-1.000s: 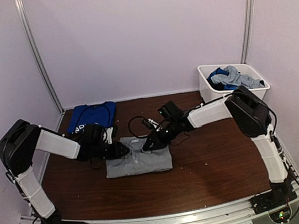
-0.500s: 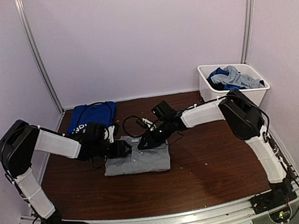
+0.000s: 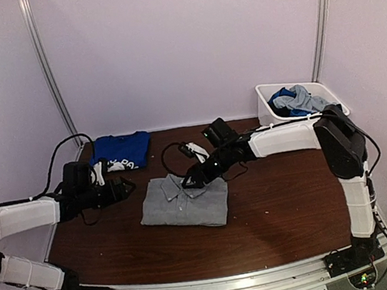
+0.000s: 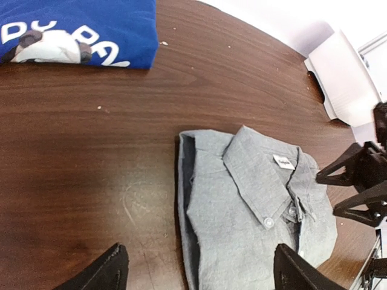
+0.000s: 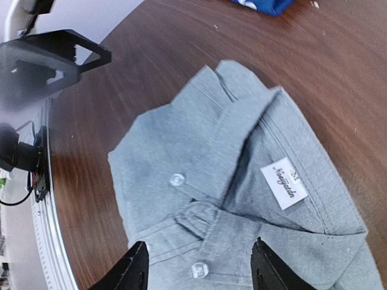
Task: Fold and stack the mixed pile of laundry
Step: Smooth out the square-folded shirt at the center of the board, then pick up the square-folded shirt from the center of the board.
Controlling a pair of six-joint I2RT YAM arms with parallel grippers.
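A folded light-grey shirt (image 3: pixel 185 202) lies collar-up in the middle of the table (image 3: pixel 288 204). My left gripper (image 3: pixel 129 186) is open to the left of it, off the cloth. In the left wrist view the shirt (image 4: pixel 254 205) lies between and beyond the open gripper (image 4: pixel 199 248). My right gripper (image 3: pixel 188 182) hovers open over the collar; in its wrist view the gripper (image 5: pixel 199 254) straddles the buttoned placket of the shirt (image 5: pixel 230 175) without holding it. A folded royal-blue shirt (image 3: pixel 117 153) with white print lies at the back left. More laundry (image 3: pixel 295 99), blue and grey, sits in the bin.
A white plastic bin (image 3: pixel 275 120) stands at the back right against the wall. Purple walls close in the table on three sides. Bare dark wood shows in front of and right of the grey shirt. A loose black cable (image 3: pixel 174 158) loops behind the shirt.
Both grippers opened and let go of the grey shirt. My left arm drew back to the left, away from it. The shirt now lies slightly turned and further right.
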